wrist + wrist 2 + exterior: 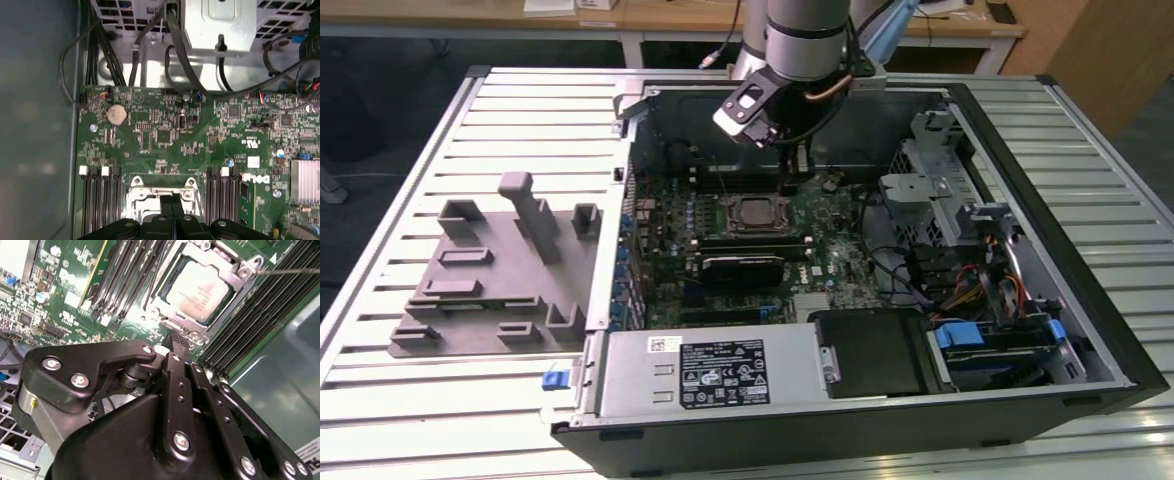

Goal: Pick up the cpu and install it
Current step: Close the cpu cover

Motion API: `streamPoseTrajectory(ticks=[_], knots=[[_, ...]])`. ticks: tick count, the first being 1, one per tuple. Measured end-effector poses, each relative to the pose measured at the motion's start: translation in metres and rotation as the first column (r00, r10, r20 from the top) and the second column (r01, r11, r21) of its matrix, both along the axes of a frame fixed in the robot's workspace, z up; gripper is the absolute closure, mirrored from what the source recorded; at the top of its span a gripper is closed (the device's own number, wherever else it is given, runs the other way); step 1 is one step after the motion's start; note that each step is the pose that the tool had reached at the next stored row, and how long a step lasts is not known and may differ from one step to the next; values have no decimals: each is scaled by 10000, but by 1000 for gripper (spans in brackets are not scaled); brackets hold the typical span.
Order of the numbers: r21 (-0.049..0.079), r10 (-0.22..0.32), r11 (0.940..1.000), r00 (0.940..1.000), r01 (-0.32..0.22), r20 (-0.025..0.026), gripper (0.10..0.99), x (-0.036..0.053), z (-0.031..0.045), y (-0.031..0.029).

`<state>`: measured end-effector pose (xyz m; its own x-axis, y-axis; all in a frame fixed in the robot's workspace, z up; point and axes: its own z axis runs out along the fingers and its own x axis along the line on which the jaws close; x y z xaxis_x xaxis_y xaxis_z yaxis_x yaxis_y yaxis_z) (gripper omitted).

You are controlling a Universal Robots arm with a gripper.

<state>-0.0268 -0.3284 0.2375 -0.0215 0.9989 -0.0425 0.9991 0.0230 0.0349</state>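
One cpu (pixel 200 289), one gripper (pixel 177 338), one computer case (pixel 854 432), one grey fixture (pixel 478 300), one power supply (pixel 707 375)

Exterior view: high and off the bench (pixel 400 400), angled down into the open computer case (pixel 854 430), whole scene at mid range. Second wrist view: very close, low slant along the pincer (pixel 178 337) onto the socket (pixel 243 269). First wrist view: farther back, straight down on the motherboard (pixel 165 130). Both wrist views share pincer and socket; all three share the motherboard.
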Motion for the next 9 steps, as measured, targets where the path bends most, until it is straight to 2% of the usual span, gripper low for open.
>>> streamPoseTrajectory(ticks=[9], knots=[[0, -2, 10000, 10000, 2, 0, 980, -131, -24, 0]])
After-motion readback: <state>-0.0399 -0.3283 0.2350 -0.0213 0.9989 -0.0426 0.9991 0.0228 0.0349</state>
